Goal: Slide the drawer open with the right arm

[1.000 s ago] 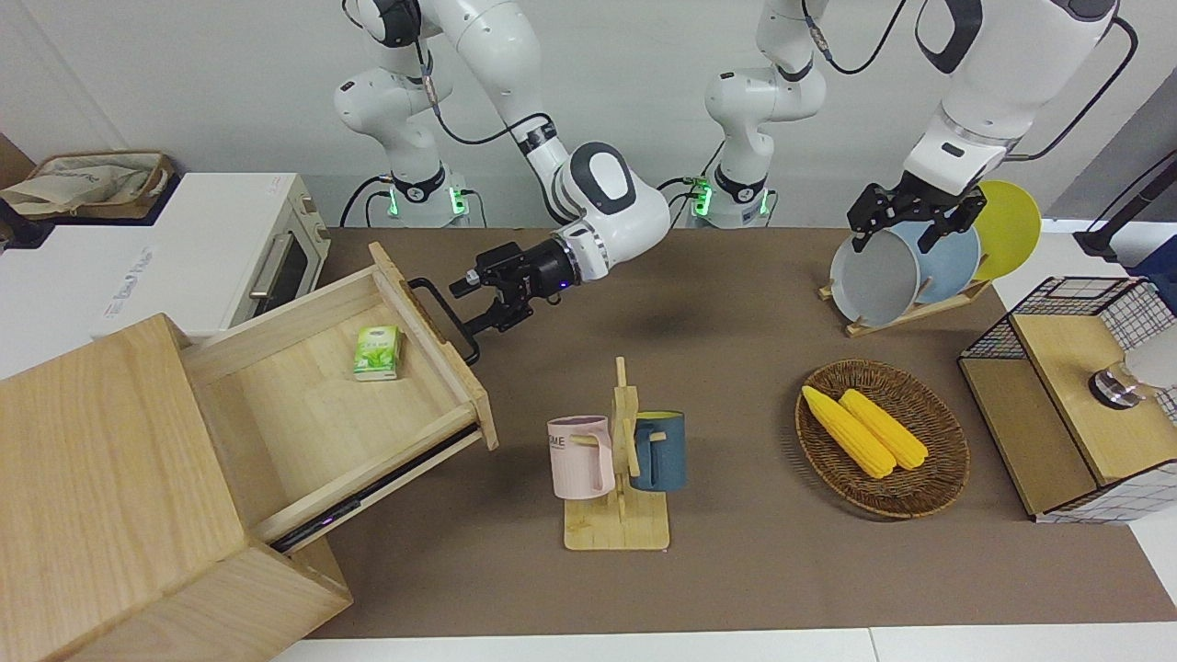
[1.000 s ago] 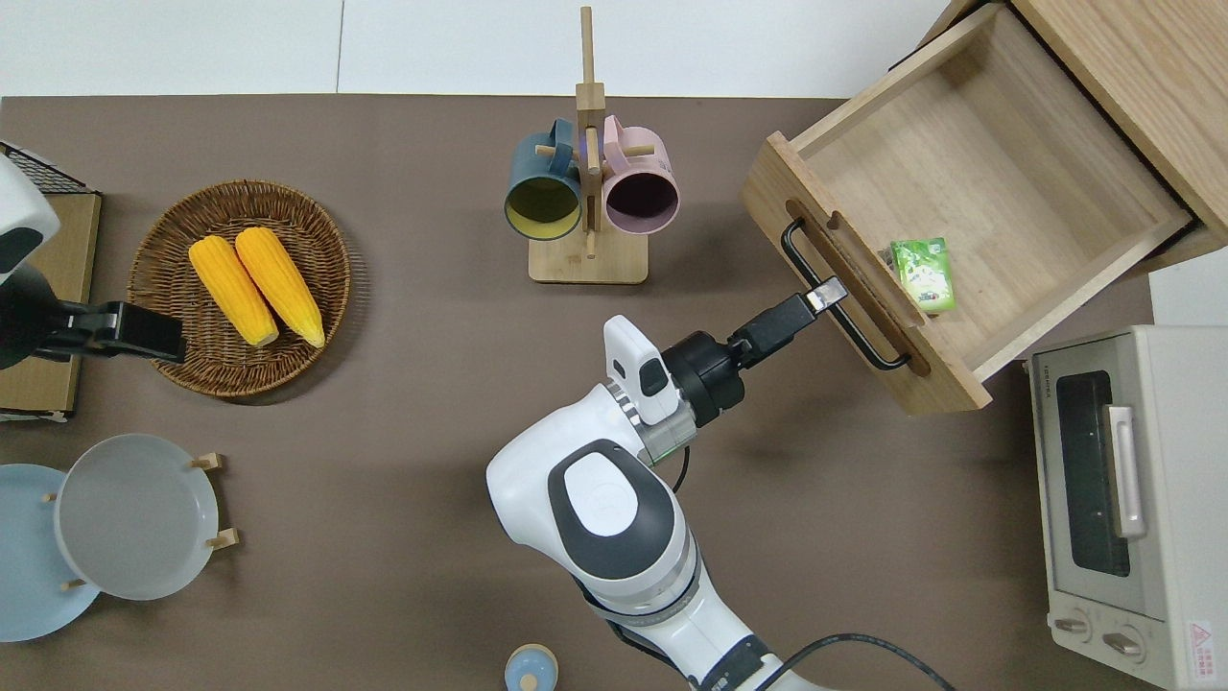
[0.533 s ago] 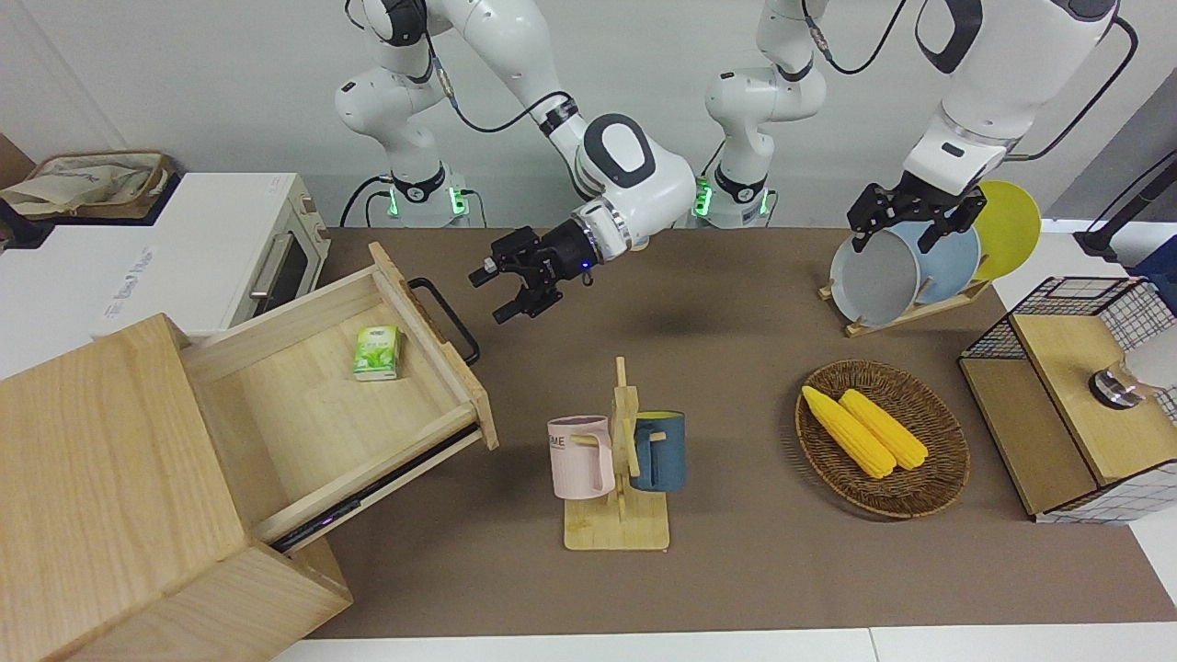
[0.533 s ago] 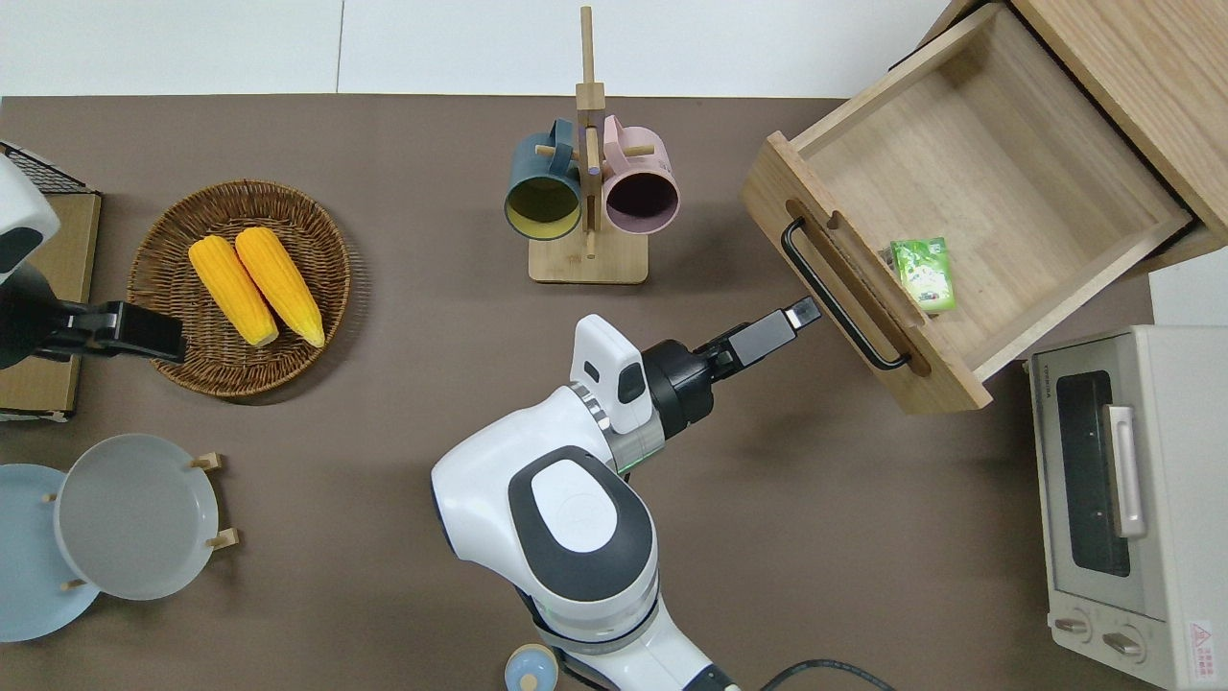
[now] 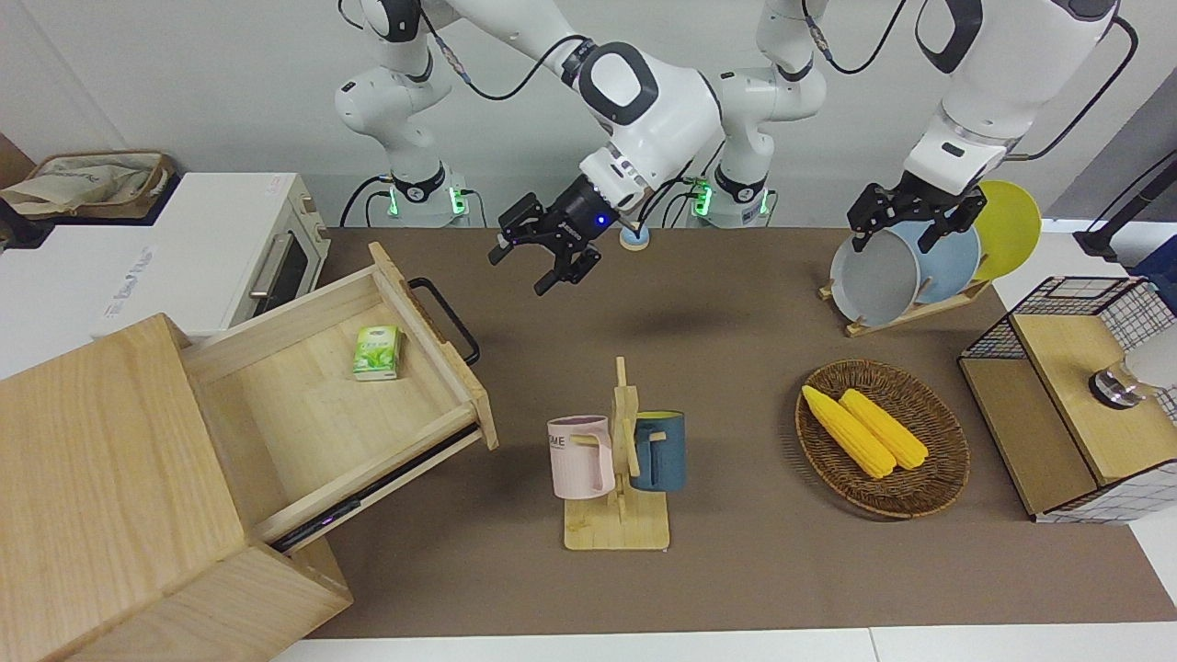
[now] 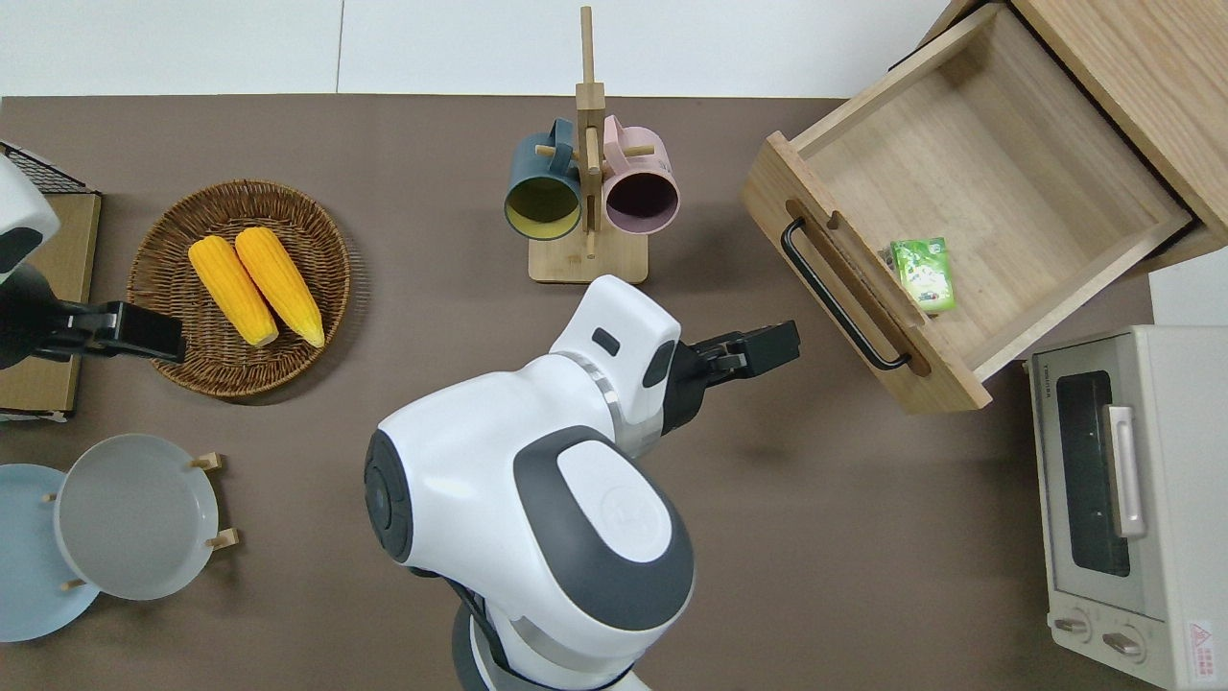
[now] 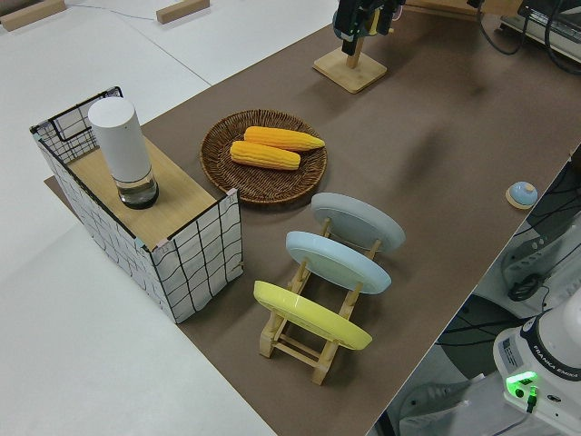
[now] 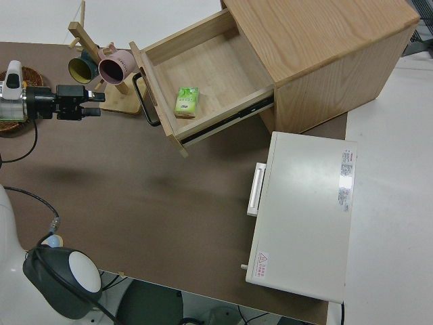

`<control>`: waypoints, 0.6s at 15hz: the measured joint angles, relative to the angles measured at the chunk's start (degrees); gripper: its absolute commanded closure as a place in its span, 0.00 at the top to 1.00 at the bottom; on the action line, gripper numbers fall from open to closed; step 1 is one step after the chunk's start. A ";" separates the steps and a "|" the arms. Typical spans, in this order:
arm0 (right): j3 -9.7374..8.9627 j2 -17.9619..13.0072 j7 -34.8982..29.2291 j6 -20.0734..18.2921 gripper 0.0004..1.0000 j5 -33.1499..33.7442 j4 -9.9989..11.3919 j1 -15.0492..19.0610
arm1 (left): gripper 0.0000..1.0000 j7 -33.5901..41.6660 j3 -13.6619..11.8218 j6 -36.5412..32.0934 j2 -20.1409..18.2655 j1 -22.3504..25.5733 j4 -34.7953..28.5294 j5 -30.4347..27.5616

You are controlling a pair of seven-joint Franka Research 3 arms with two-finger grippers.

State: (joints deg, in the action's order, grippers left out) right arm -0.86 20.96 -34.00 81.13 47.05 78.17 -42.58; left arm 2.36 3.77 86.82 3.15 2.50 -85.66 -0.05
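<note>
Hovering with fingers spread and empty, right gripper now up and apart from the handle it touched a second ago. Drawer pulled well out of the box: task looks done. Left arm parked.

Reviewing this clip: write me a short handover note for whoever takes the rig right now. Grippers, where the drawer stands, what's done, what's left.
Right gripper: open, empty, in the air over bare mat, clear of the drawer's black handle.
Left arm: parked.
Drawer: slid well out of the wooden box, with a small green packet inside near the front panel.
Done: the drawer stands open and the handle is free.
Left: probably nothing but parking the right arm.
</note>
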 measured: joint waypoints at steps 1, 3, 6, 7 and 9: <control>0.23 -1.17 0.06 0.02 0.99 -3.29 -0.89 0.87 | 0.99 0.00 0.00 0.00 0.00 0.00 0.00 0.00; 0.49 -4.09 0.73 0.42 0.99 -10.04 -1.89 3.71 | 0.99 0.00 0.00 0.00 0.00 0.00 0.00 0.00; 0.70 -9.11 2.99 1.21 0.99 -19.89 -2.12 9.90 | 0.99 0.00 0.00 0.00 0.00 0.00 0.00 0.00; 0.76 -10.50 3.50 1.41 0.99 -23.01 -2.12 11.98 | 0.99 0.00 0.00 0.00 0.00 0.00 0.00 0.00; 0.81 -12.83 4.76 1.59 0.99 -28.93 -2.10 16.15 | 0.99 0.00 0.00 0.00 0.00 0.00 0.00 0.00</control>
State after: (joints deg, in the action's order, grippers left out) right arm -0.05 8.14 -29.24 82.71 18.11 76.07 -26.43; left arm 2.36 3.77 86.82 3.15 2.50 -85.66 -0.05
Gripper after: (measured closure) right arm 0.013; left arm 0.004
